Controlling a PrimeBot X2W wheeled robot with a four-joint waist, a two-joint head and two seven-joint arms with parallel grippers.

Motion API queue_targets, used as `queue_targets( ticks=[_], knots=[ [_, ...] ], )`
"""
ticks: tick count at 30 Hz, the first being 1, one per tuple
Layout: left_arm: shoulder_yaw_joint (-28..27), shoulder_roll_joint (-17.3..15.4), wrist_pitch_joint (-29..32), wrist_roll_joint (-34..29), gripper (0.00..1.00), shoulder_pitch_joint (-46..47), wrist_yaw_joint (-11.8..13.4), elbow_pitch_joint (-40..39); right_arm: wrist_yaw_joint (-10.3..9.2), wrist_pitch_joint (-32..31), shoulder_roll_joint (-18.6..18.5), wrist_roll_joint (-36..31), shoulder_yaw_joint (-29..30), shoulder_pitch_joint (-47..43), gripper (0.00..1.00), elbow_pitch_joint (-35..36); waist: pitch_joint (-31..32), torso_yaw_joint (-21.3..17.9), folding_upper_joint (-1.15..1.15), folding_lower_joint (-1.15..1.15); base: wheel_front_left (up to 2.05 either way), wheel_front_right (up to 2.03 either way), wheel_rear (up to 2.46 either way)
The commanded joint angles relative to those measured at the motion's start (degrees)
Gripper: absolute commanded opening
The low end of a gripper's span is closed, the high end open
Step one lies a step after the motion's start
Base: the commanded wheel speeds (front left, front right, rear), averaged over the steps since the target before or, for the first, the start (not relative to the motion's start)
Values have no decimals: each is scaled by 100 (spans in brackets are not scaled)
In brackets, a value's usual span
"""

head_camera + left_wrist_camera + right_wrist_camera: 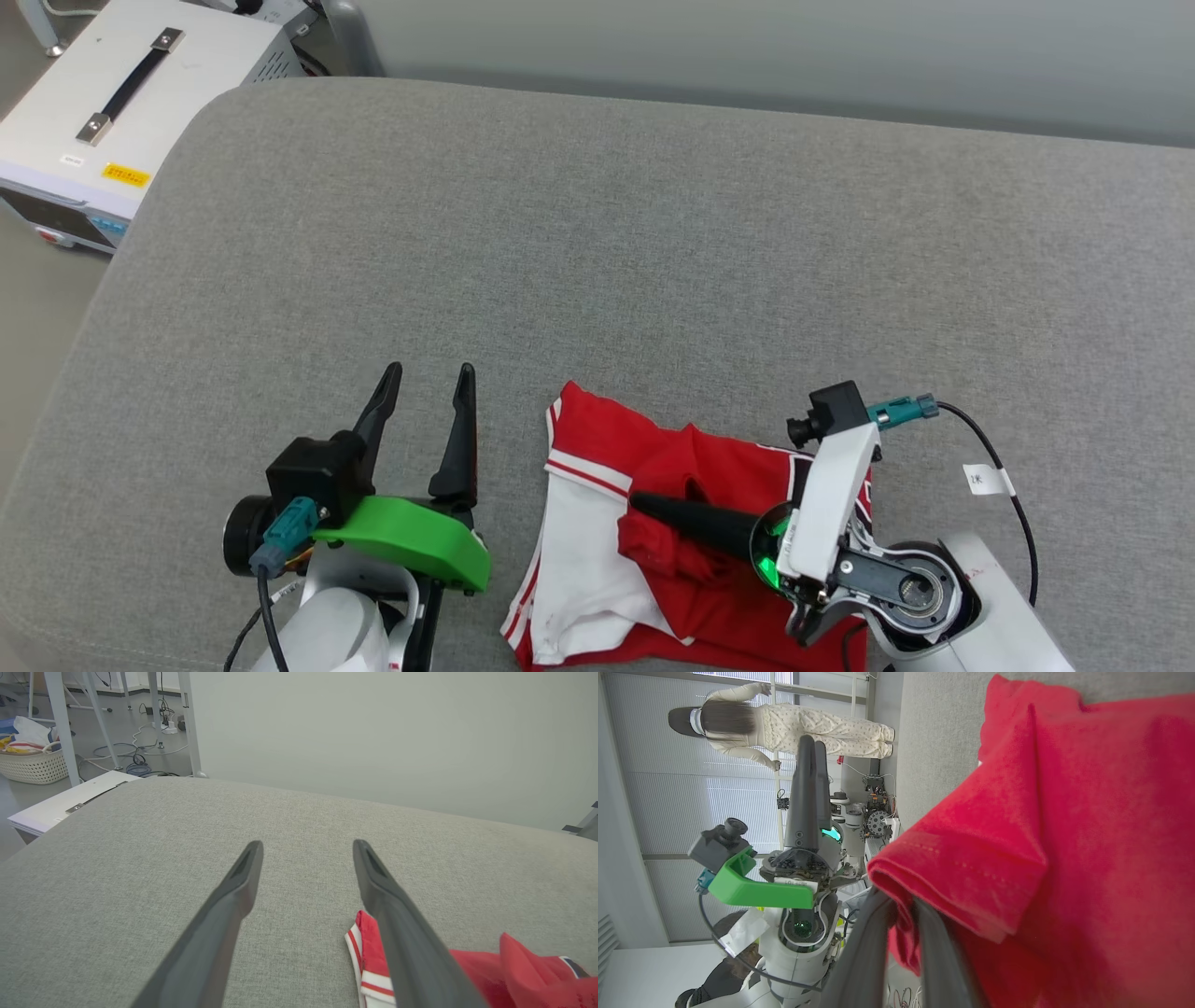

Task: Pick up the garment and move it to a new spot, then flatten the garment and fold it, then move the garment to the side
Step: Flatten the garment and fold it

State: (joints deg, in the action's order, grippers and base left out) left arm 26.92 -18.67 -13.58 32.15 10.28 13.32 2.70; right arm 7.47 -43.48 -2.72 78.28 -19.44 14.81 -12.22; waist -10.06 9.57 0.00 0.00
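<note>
While the left tool (429, 371) stands with its two dark fingers spread wide and nothing between them, the right tool (639, 504) is closed on a bunched red fold of the garment (709, 462). Head view: the garment lies crumpled on the grey cushion (653, 233), at its near edge and right of centre, with a white sleeve (583, 551) and its red-and-white striped trim turned toward the left tool. The right tool reaches across the cloth, its fingers pointing to the robot's left. The left tool sits just beside the garment, apart from it, fingers pointing away from the robot. A white equipment box (140, 93) with a black handle stands past the cushion's far left corner. Left wrist view: the left tool (307, 845) is held above bare cushion (140, 858), and the garment's striped edge (369, 970) shows beside the right-hand finger. Right wrist view: a hemmed red fold (971, 868) is pinched between the fingers of the right tool (901, 914), whose tips are hidden in the cloth; beyond it are the left tool (810, 765) and a person (798, 728) standing at a window.
</note>
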Motion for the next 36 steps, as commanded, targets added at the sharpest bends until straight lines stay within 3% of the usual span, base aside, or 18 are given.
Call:
queue_targets(
  ticks=[1,3,4,5,11,17,25,28,34,36],
  knots=[
    [-16,48,-38,-21,100,127,-39,26,2,119,-16,-123,-42,110,2,-82,-119,34,0,0,0,0,0],
    [-19,82,-56,-32,100,165,-57,68,2,245,-16,-264,-97,156,28,-236,-156,38,0,0,0,0,0],
    [-23,98,-65,-36,100,180,-67,90,2,314,-16,-356,-122,181,48,-304,-173,35,0,0,0,0,0],
    [-25,109,-71,-39,100,191,-74,106,2,357,-16,-398,-145,198,100,-346,-184,32,0,0,0,0,0],
    [-28,157,-94,-46,100,228,-122,246,2,552,-16,-415,-318,291,100,-273,-160,-15,0,0,0,0,0],
    [-19,139,-104,-61,100,211,-145,331,2,995,-136,-639,-398,359,100,290,-4,-87,0,0,0,0,0],
    [-77,61,-112,-62,100,76,-79,335,2,2784,-848,-2585,-202,226,100,472,245,-226,0,0,0,0,0],
    [-114,19,-114,-52,100,-8,-31,312,2,3353,-1009,-3338,147,20,100,362,334,-317,0,0,0,0,0],
    [-194,-66,-120,-70,100,-142,58,233,2,4192,-990,-4783,1099,-441,100,451,471,-532,0,0,0,0,0],
    [-234,-109,-125,-102,100,-213,84,177,2,4543,-879,-5489,1627,-717,100,786,536,-638,0,0,0,0,0]
  ],
)
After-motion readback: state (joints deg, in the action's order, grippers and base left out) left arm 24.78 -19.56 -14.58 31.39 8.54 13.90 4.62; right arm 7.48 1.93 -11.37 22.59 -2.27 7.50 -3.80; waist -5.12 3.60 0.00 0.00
